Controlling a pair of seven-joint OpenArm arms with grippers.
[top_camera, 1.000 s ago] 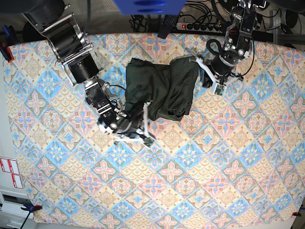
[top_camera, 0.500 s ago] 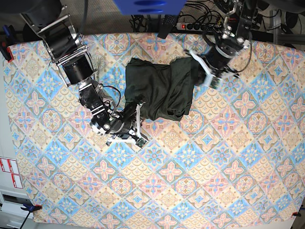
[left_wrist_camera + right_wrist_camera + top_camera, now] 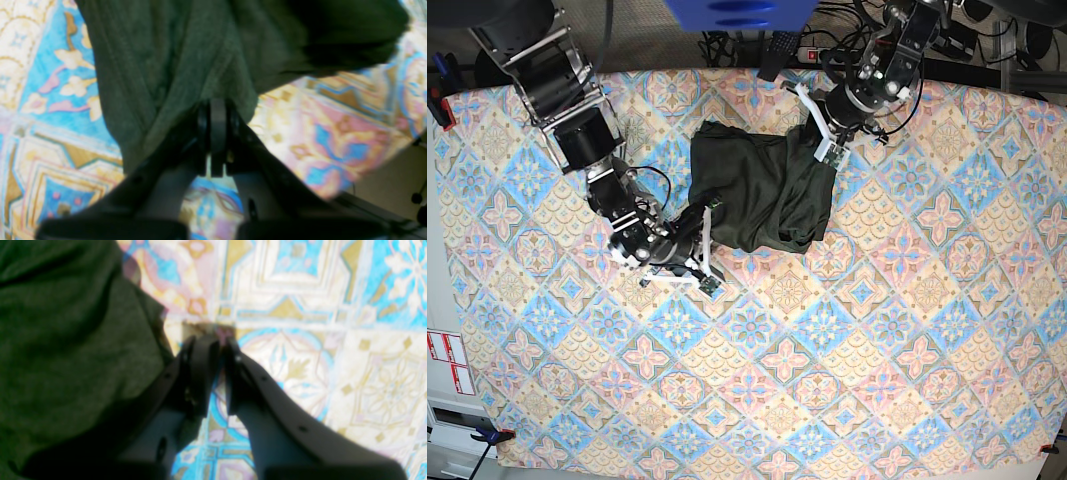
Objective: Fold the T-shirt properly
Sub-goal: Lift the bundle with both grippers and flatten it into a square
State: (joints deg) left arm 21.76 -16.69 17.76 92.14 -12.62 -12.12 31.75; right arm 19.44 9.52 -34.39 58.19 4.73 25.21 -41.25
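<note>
The T-shirt (image 3: 762, 190) lies bunched in a rumpled dark green heap on the far middle part of the bench (image 3: 877, 330), which is covered by a cloth of blue, pink and cream tile patterns. The heap is about as wide at its near edge as at its far edge.

The left end effector (image 3: 819, 132) sits at the far right corner of the shirt. In the left wrist view its fingers are pressed together at the tips (image 3: 213, 110), and folds of green fabric (image 3: 173, 66) gather right at them and hang away from the camera; the tips seem to pinch a fold of the cloth, though the blur makes the exact bite hard to see.

The right end effector (image 3: 707, 245) lies low over the bench at the near left edge of the shirt, its dark fingers pointing toward the fabric. In the right wrist view its two dark fingers (image 3: 200, 373) stand almost closed, with only a thin slit between them, and nothing shows in that slit. The shirt (image 3: 66, 340) fills the left of that view, just beside the fingers, and the patterned cloth (image 3: 333, 340) lies beyond the tips.
</note>
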